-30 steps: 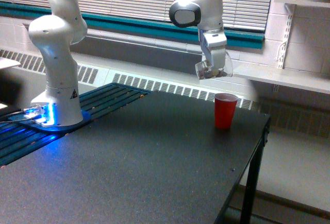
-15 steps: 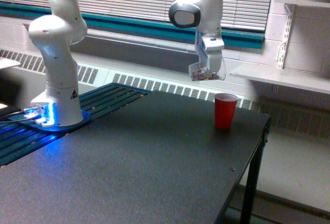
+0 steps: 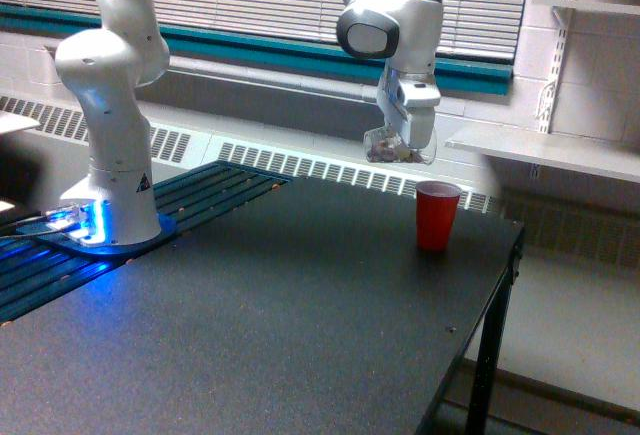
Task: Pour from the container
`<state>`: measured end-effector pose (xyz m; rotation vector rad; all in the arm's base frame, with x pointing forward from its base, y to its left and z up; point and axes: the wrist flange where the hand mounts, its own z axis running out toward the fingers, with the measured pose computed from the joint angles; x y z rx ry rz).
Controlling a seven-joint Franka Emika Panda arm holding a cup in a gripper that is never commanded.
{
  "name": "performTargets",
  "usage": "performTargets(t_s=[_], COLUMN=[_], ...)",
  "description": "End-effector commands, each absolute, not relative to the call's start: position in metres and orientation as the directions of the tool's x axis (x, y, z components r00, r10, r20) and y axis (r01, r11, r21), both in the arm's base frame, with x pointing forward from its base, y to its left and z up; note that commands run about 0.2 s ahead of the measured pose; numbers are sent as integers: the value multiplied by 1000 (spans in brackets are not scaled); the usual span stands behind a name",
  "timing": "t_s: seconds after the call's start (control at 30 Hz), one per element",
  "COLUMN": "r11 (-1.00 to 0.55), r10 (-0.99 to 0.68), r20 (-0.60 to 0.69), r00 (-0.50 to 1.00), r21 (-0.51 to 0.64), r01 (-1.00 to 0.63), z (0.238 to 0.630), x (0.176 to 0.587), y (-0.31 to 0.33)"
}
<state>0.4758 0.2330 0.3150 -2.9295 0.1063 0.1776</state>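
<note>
The container (image 3: 385, 147), a small clear plastic cup with brownish-pink bits inside, hangs in the air in the exterior view. My gripper (image 3: 403, 135) is shut on it from above. The cup is tilted, with its mouth turned toward the exterior view's right. It hangs above and a little to the left of a red plastic cup (image 3: 437, 215), which stands upright on the black table (image 3: 250, 325) near the far right corner. Nothing is seen falling between the two cups.
The arm's white base (image 3: 110, 155) stands on the left with a blue light at its foot. The table's right edge (image 3: 490, 305) drops off just right of the red cup. A white shelf (image 3: 540, 150) and a radiator grille run behind.
The gripper with the clear cup has shifted left and then slightly down and right, and the cup has turned further onto its side. The red cup has stayed in place.
</note>
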Motion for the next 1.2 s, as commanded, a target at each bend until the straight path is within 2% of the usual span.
performTargets(t_s=[0.03, 1.2], r11=[-980, -991], r10=[-37, 62], r20=[-139, -278], r00=[990, 959], r21=[-186, -132], r01=[-63, 26], z=[317, 301], x=[488, 510], y=[225, 243])
